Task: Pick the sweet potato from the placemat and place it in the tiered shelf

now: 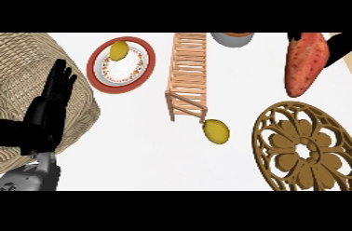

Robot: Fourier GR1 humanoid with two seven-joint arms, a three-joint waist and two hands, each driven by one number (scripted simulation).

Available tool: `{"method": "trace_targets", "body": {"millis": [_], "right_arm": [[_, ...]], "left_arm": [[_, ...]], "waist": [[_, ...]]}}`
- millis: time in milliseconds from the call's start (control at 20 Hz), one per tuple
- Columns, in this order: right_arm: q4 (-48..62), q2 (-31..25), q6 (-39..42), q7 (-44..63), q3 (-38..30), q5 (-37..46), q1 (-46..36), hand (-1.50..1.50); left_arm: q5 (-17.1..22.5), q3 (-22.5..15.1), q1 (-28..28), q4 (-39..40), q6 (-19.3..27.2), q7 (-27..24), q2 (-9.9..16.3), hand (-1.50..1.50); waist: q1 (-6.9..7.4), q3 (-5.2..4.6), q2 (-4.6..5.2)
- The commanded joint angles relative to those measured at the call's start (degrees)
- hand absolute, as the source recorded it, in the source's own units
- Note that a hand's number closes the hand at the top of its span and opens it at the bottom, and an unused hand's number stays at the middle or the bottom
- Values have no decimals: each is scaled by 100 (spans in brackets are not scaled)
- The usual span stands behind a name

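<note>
The reddish-orange sweet potato (306, 64) hangs large at the upper right, above and beyond the round brown openwork placemat (302, 151). Black parts of my right hand (336, 52) show at the potato's top and right side, curled round it from behind; most of that hand is hidden. The wooden slatted tiered shelf (187, 74) stands in the middle of the counter, to the left of the potato. My left hand (47, 109) rests open at the far left, fingers up, over a wicker basket.
A large wicker basket (27, 62) fills the left side. A red-rimmed plate (141, 67) holds a lemon (119, 50). A second lemon (216, 131) lies by the shelf's near end. A grey bowl (232, 38) sits at the top edge.
</note>
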Motion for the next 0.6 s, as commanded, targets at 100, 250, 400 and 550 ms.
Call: {"method": "trace_targets", "body": {"millis": [100,250,400,550], "right_arm": [[903,695,344,-298,-4,55,-510,150],[1411,1132,210,-77,68,152,-877,150],[1815,1374,98,-222,75,223,-1050,150],[2168,1751,-279,-463,24,357,-1057,150]], "left_arm": [[35,46,297,82,-43,142,-29,0],[57,60,222,324,-174,-212,-58,0],[69,75,226,483,-202,-285,-101,0],[-90,-34,199,-108,-47,149,-96,0]], "waist": [[-57,-57,18],[-14,-61,50],[26,-61,84],[-10,-54,45]]}}
